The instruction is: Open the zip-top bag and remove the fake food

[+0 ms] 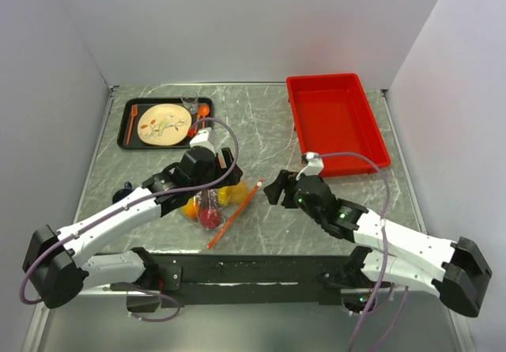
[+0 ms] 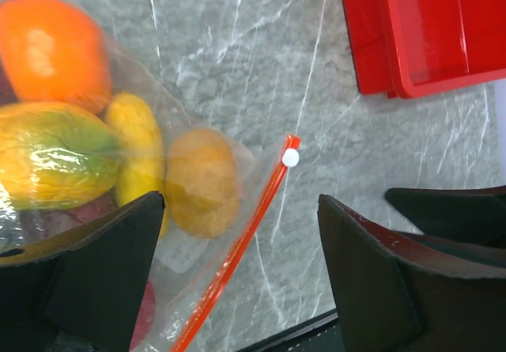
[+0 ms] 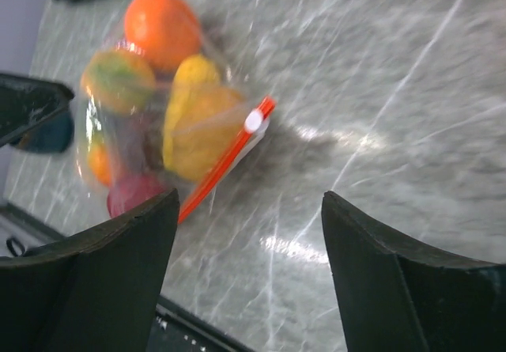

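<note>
Opening has not begun: the left tool [image 2: 239, 202] and right tool [image 3: 250, 198] gape, released, by the seemingly shut zip-top bag [image 2: 95, 146] near the bench's [image 1: 261, 123] near edge, and next one must pinch the white slider [image 2: 290, 157].

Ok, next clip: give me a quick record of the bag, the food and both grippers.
zip-top bag: lying flat, near centre
fake food: inside the bag
zipper slider: at one end of the strip
left gripper: open, over the bag
right gripper: open, beside the bag, holding nothing
red bin: far right
</note>
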Controlling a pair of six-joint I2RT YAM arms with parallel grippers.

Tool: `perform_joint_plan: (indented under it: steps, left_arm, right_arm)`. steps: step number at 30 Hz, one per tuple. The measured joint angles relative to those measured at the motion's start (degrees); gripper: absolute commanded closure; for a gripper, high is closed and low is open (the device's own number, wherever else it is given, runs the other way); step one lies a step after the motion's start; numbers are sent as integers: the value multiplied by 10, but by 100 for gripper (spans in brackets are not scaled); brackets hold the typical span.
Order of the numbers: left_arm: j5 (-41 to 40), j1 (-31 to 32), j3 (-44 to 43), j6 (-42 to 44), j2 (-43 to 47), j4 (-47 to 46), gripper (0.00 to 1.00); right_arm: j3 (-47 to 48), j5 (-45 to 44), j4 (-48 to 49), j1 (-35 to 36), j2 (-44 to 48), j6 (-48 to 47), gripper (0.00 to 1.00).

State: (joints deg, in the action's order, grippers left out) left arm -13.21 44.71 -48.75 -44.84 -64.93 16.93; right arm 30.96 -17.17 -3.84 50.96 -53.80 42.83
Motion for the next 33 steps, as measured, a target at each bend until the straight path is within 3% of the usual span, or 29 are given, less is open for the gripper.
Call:
perform_joint_plan:
  steps: [8, 16, 33]
  left_arm:
    - [13, 0, -5, 2, -54, -6, 27]
    - [18, -17, -34, 5, -108, -3, 28]
    - [42, -46, -44, 21, -108, -3, 28]
  right_arm:
    - [-10, 12, 73, 8, -94, 36, 30]
    - [-9, 17, 137, -1, -190, 86, 45]
    - [-16, 24, 268, -48, -240, 155, 52]
